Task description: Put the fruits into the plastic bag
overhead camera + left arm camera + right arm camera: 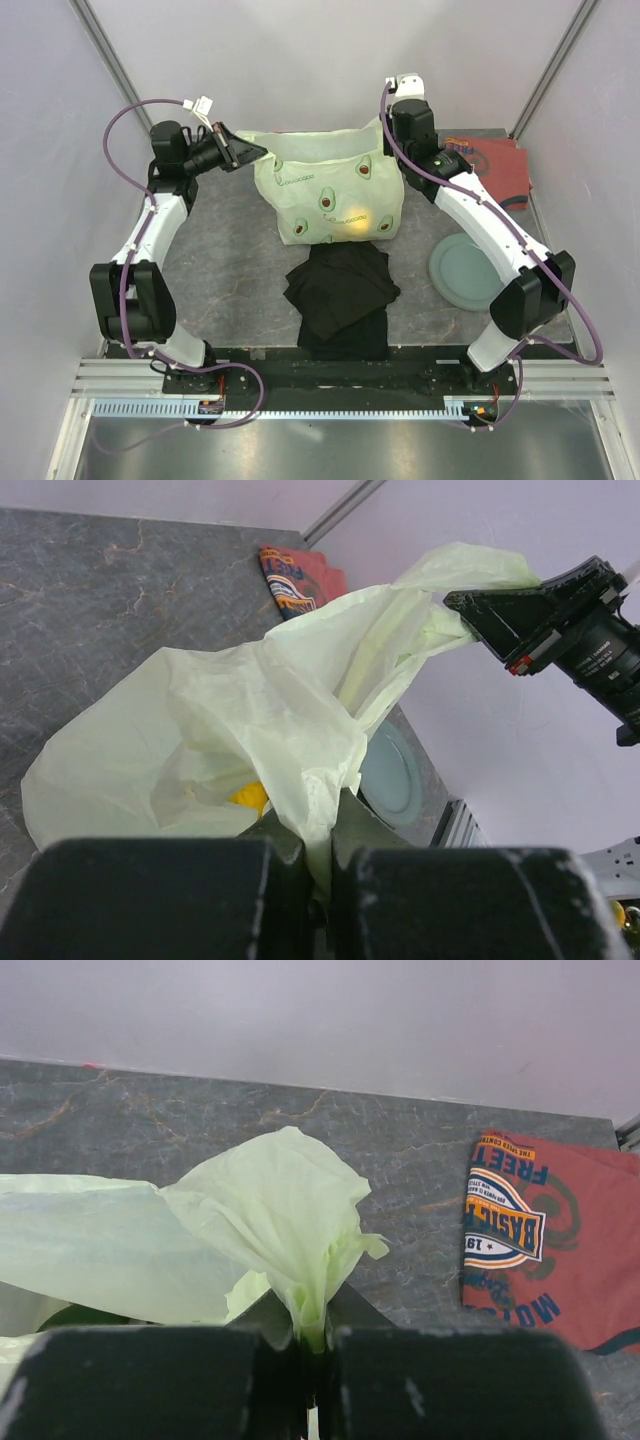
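The pale yellow-green plastic bag [330,190] with avocado prints hangs stretched between my two grippers at the back of the table. My left gripper [252,155] is shut on its left handle [320,810]. My right gripper [392,128] is shut on its right handle [305,1260]. A yellow fruit [352,222] glows through the bag's front; it also shows inside the bag in the left wrist view [248,796]. A dark green shape [80,1316] shows inside the bag in the right wrist view. The other fruits are hidden.
A folded black cloth [340,295] lies in front of the bag. A round grey-green plate [468,270] sits at the right. A red-orange patterned cloth [500,165] lies at the back right; it also shows in the right wrist view [545,1230].
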Available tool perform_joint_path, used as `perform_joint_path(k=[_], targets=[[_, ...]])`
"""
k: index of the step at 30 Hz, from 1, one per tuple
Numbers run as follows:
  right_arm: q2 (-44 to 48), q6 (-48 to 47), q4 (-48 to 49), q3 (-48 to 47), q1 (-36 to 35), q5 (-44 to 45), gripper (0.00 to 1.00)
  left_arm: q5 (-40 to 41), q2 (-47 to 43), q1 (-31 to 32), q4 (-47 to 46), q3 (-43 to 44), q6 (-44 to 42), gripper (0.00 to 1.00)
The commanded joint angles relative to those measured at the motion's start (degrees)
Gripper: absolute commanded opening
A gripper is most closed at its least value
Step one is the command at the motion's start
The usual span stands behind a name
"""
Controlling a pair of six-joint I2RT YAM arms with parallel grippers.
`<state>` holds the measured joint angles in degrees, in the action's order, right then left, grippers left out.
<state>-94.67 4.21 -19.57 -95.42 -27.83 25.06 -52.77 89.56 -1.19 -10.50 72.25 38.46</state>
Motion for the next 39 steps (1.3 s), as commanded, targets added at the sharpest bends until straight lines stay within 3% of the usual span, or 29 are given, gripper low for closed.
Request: perform_joint_path(k=[1, 3, 4, 6, 7, 8, 9, 10, 16, 20, 29, 33, 39], targets=[[2.3, -0.6, 1.5, -3.2, 0.1, -0.5, 0.09, -1.1, -2.1, 0.5, -1.9, 2.3, -3.4, 0.02], [2.6, -0.2, 1.1, -2.9, 0.1, -0.6, 0.23, -2.1, -2.3, 0.6, -1.9, 2.2, -3.4, 0.12], [3.4, -0.1, 1.2, -2.5, 0.1, -1.0, 0.42, -2.2, -2.5, 0.5, -1.9, 2.1, -3.4, 0.28], [4.4, 0.3, 1.2, -1.3, 0.2, -1.1, 0.62, -2.2, -3.8, 0.6, -1.6, 1.7, -4.1, 0.51], [5.6, 0.4, 1.2, -0.7, 0.1, -1.4, 0.77, -1.8, -4.3, 0.6, -1.4, 1.4, -4.5, 0.65], [6.2, 0.3, 1.3, 0.3, 0.1, -1.7, 0.81, -0.7, -5.0, 0.5, -1.1, 0.8, -5.1, 0.71], [7.6, -0.1, 1.5, 0.9, 0.1, -1.9, 0.86, -0.1, -5.9, 0.6, -0.6, 0.4, -6.3, 0.83], [8.4, -0.2, 1.7, 1.6, 0.1, -2.4, 0.93, 0.9, -7.4, 0.5, -0.1, 0.0, -6.9, 0.87], [16.5, -0.6, 3.7, 8.0, 0.1, -7.5, 0.98, 11.1, -15.0, 0.5, 4.8, -3.9, -12.2, 0.97], [23.3, -0.2, 7.2, 14.8, 0.2, -13.4, 0.98, 22.1, -22.2, 0.5, 9.8, -7.2, -14.9, 0.98], [34.2, 2.2, 7.9, 22.8, 0.2, -24.4, 0.98, 26.8, -32.8, 0.5, 16.6, -14.8, -16.6, 0.99], [41.4, 3.2, 7.5, 27.2, 0.2, -21.2, 0.98, 29.3, -37.1, 0.5, 19.0, -18.7, -17.4, 0.99], [41.4, 3.7, 0.1, 31.0, 1.6, -4.2, 0.98, 29.8, -44.0, 0.5, 19.6, -25.0, -19.8, 0.99]])
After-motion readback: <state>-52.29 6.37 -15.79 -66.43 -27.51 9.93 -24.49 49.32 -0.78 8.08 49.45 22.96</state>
